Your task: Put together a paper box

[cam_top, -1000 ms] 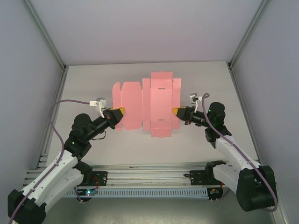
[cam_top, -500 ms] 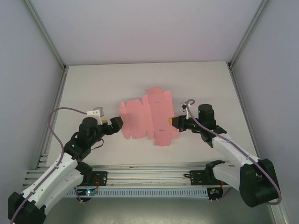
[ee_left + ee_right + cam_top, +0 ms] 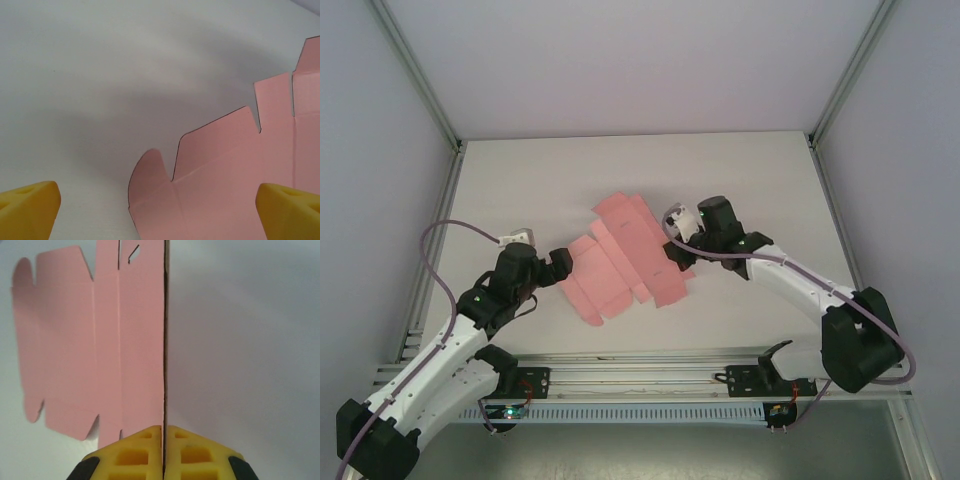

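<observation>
left fingers (image 3: 558,263): spread wide, holding nothing, at the sheet's left edge | paper box (image 3: 625,255): flat unfolded pink sheet, skewed mid-desk (image 3: 520,180) | right fingers (image 3: 672,252): clenched on its right edge | progress: barely begun, no wall raised, all folding left

One flat pink paper box (image 3: 620,262), one white table (image 3: 520,180) beneath it, two robot arms, left arm (image 3: 460,335) and right arm (image 3: 790,285) flanking the paper box, two grippers, left gripper (image 3: 565,262), right gripper (image 3: 670,254), two yellow fingers (image 3: 30,207) apiece, four altogether.
</observation>
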Motion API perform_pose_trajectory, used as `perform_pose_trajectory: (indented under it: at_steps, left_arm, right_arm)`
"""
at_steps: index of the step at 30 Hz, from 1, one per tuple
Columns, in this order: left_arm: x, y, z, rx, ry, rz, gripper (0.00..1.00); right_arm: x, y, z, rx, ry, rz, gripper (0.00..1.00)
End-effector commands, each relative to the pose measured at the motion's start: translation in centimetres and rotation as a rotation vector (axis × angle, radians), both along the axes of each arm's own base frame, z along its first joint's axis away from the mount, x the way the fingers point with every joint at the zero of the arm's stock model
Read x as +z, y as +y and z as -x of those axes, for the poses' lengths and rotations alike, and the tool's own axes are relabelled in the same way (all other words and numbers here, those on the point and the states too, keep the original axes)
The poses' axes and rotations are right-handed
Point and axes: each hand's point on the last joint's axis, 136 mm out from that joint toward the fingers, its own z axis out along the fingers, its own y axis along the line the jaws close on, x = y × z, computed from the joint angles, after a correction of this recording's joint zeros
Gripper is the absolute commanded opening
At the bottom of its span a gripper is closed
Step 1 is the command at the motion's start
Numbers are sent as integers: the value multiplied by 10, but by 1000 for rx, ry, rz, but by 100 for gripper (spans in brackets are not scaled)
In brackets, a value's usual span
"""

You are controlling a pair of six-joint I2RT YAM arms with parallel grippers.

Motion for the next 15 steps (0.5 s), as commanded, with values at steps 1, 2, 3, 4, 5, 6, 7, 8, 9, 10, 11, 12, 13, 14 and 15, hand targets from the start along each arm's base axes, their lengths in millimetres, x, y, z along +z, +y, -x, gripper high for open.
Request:
perform_pose_trajectory:
  at_steps: [1, 2, 3, 4, 5, 6, 7, 8, 9, 10, 11, 12, 13, 14, 15]
  left_arm:
    - [11, 0, -2, -10, -23, -20, 100]
    - [13, -1, -2, -17, -27, -17, 100]
    - [14, -3, -2, -24, -31, -14, 100]
    - [14, -3, -2, -29, -31, -11, 100]
    - [15, -4, -2, -30, -34, -9, 100]
    - [16, -5, -2, -33, -36, -6, 100]
    - [16, -5, -2, -37, -36, -5, 100]
    - [16, -5, -2, -37, -37, -2, 100]
    - [15, -6, -2, -38, -36, 0, 100]
    - [15, -6, -2, -37, -37, 3, 100]
    - [14, -6, -2, -34, -36, 4, 100]
    - [14, -5, -3, -31, -35, 3, 100]
    - [13, -6, -3, -34, -34, 4, 100]
    - [13, -7, -3, -38, -32, 5, 100]
    - [13, -7, -3, -41, -33, 6, 100]
  right_arm:
    - [-15, -17, -4, 53, -61, 203, 0]
    - [-12, -17, -8, 63, -87, 221, 0]
    - [-9, -17, -11, 78, -119, 244, 0]
    - [-6, -17, -14, 99, -149, 268, 0]
    - [-3, -16, -15, 124, -181, 292, 0]
    - [-1, -15, -16, 156, -217, 318, 0]
    - [1, -14, -17, 186, -252, 338, 0]
    - [2, -12, -16, 222, -285, 360, 1]
    - [3, -9, -14, 266, -321, 384, 1]
    - [5, -7, -14, 296, -358, 413, 1]
    - [6, -4, -13, 314, -384, 431, 1]
    - [9, -2, -14, 322, -409, 446, 1]
    - [11, 0, -15, 327, -425, 455, 1]
    - [12, 2, -16, 330, -440, 461, 1]
    - [14, 3, -17, 332, -458, 469, 1]
